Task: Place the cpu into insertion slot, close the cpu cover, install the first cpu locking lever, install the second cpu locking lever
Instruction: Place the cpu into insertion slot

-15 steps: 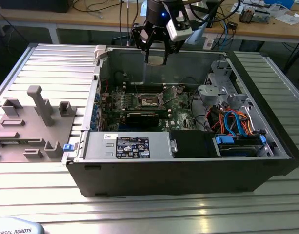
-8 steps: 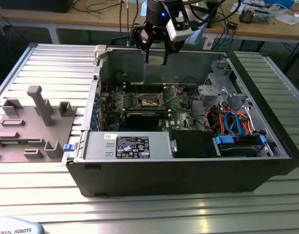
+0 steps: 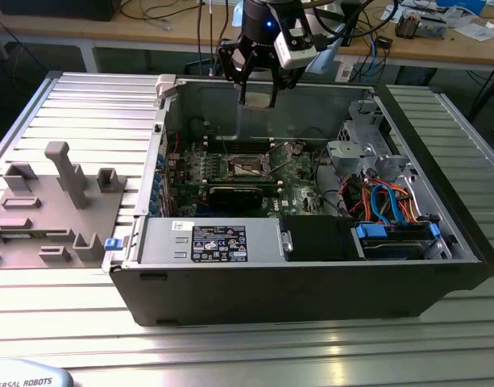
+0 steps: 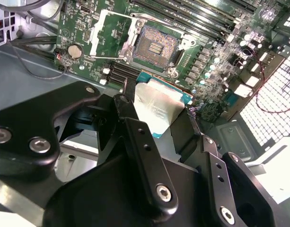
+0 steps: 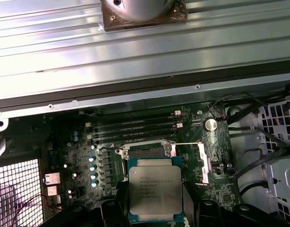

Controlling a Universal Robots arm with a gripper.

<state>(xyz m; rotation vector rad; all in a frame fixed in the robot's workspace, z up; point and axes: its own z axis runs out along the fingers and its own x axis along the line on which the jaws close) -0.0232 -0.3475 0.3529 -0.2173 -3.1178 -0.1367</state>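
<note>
One ribbed metal worktop (image 3: 247, 347) is occupied by an open computer case (image 3: 311, 282), grey fixtures (image 3: 53, 201) lying by its edge at the exterior view's left. Above the motherboard (image 4: 215, 56), the cpu (image 4: 159, 111) is clamped by its sides in the hand (image 3: 259, 101), clear of the bared insertion slot (image 4: 156, 46); the cpu cover (image 4: 109, 30) is swung open. Wooden benches (image 3: 150, 32) with cables are seen beyond.

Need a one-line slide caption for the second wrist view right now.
Hand holds the cpu above the motherboard, insertion slot empty, cpu cover open.
</note>
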